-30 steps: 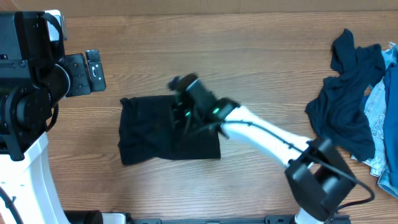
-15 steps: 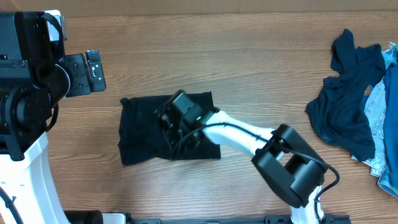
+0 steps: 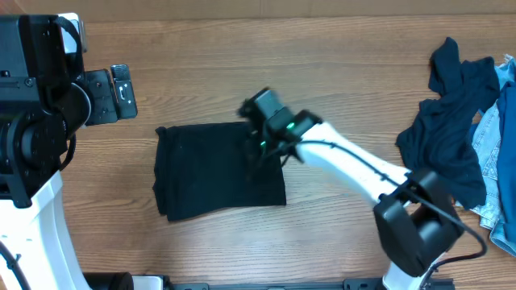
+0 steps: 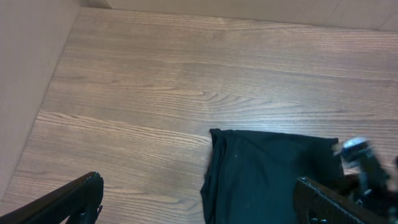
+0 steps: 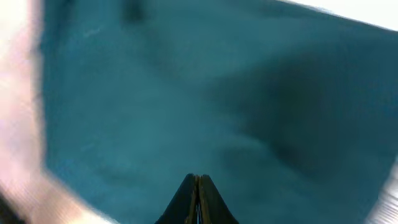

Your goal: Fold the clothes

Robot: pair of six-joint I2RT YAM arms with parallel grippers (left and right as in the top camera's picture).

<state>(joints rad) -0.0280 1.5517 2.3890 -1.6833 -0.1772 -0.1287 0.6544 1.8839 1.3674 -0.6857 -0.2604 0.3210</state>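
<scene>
The near-black T-shirt [image 3: 214,173] lies folded into a flat rectangle at the table's middle. It also shows in the left wrist view [image 4: 267,177]. My right gripper [image 3: 260,138] hangs over the shirt's upper right corner. In the right wrist view its jaws [image 5: 198,179] are pressed together with nothing between them, just above the fabric [image 5: 186,93], which fills that view. My left gripper [image 4: 199,205] is open and empty, held above the bare wood left of the shirt; it also shows in the overhead view [image 3: 121,93]. A rumpled dark blue garment [image 3: 447,133] and pale blue denim [image 3: 493,133] lie at the right edge.
The left arm's base and body [image 3: 32,137] fill the left side of the overhead view. The right arm [image 3: 355,173] stretches from its base at the lower right across the wooden table [image 3: 322,64] to the shirt. A beige wall [image 4: 25,74] borders the table's left side.
My right gripper swept left across the shirt half a second ago and has now moved back right to the shirt's upper right corner. The shirt stays flat. The left arm has not moved.
</scene>
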